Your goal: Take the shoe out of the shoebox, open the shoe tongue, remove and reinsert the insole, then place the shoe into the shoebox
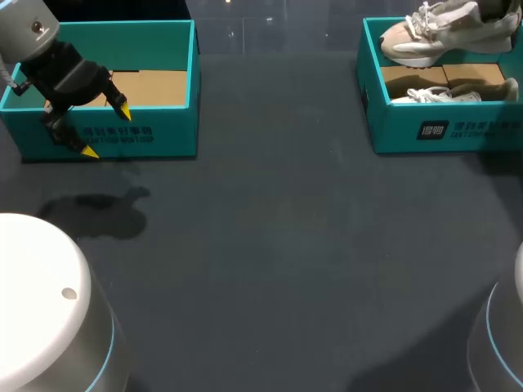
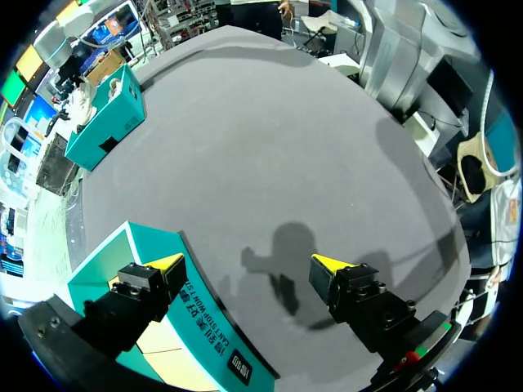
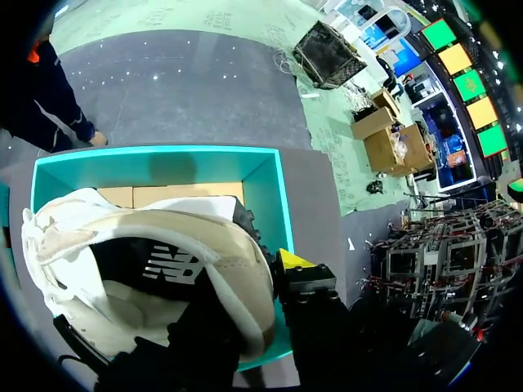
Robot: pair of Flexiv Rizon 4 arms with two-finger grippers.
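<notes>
**Right jaws.** We read them as clamped on the shoe at its heel end. One yellow tip lies against the shoe's side, and the other is hidden behind the upper. In the head view the shoe hangs sole down above the rear part of the right box, clear of its floor. The toe points toward the counter's middle.

**Right box.** It is teal with a brown cardboard floor and stands at the counter's far right corner. A second shoe with white laces lies inside, along the front wall and below the held shoe.

**Left jaws.** They are spread wide and hold nothing. They are in front of the front wall of the left box. One fingertip is by the wall's outer face, and the other is out over the counter. We cannot tell whether either tip touches the wall.

**Left box.** It is teal like the other and stands at the counter's far left corner, well apart from the right box. The left arm comes in above its left end, and the arm's shadow falls on the dark counter just in front of the box.
</notes>
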